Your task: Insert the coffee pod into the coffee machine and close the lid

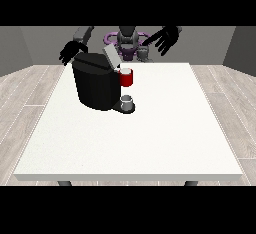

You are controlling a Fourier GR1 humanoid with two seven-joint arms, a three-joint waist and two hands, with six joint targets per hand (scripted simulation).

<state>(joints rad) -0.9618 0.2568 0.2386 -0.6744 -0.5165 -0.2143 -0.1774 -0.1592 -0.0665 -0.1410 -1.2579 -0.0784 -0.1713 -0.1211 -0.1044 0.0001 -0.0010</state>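
Observation:
A black coffee machine (pixel 97 83) stands on the white table (pixel 150 133) at the left of the middle. Its grey lid (pixel 111 56) is raised and tilted back. The red head (pixel 127 78) at its front has a pale round pod (pixel 125 71) in its top. A small grey cup (pixel 127 102) sits on the base below the head. The hand at the view's left (pixel 71 52) hangs just behind the machine's top left corner, fingers spread and holding nothing. The hand at the view's right (pixel 166 39) is raised behind the table, fingers spread, far from the machine.
The table's far edge runs just behind the machine. The robot's torso (pixel 128 42) stands behind the lid. Wooden floor (pixel 30 88) surrounds the table on both sides.

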